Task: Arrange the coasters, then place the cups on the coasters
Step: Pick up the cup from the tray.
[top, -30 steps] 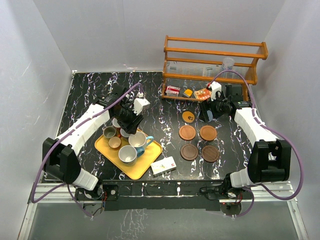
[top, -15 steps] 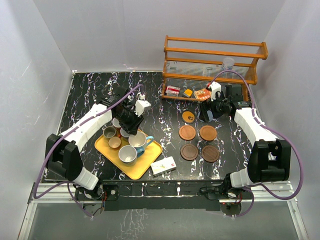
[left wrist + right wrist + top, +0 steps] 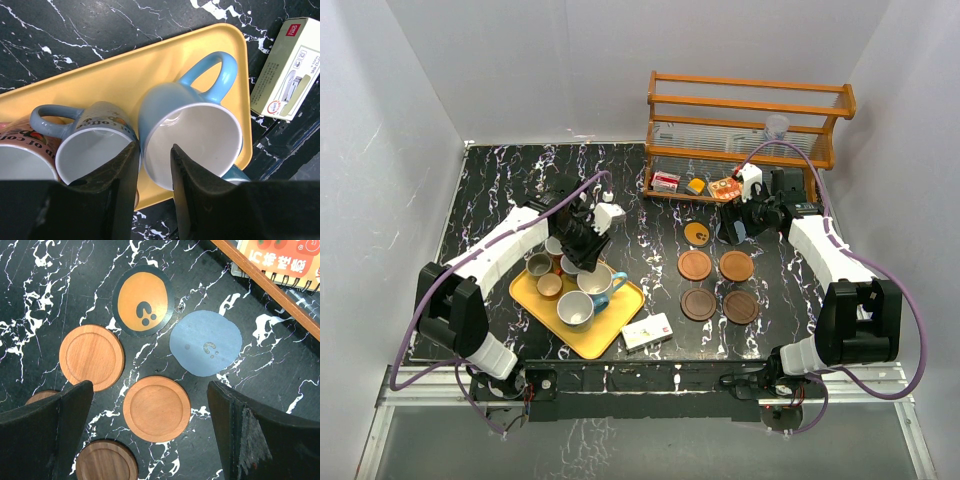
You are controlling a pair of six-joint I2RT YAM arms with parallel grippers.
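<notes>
Left fingers (image 3: 119, 187) have narrowed, blue cup (image 3: 195, 135) wall between them, seemingly touching.

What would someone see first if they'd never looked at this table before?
Probably the bright yellow tray crowded with cups on the left, where the left gripper straddles the rim of the light blue cup. Then the round coasters laid out on the black marble table to the right.
</notes>
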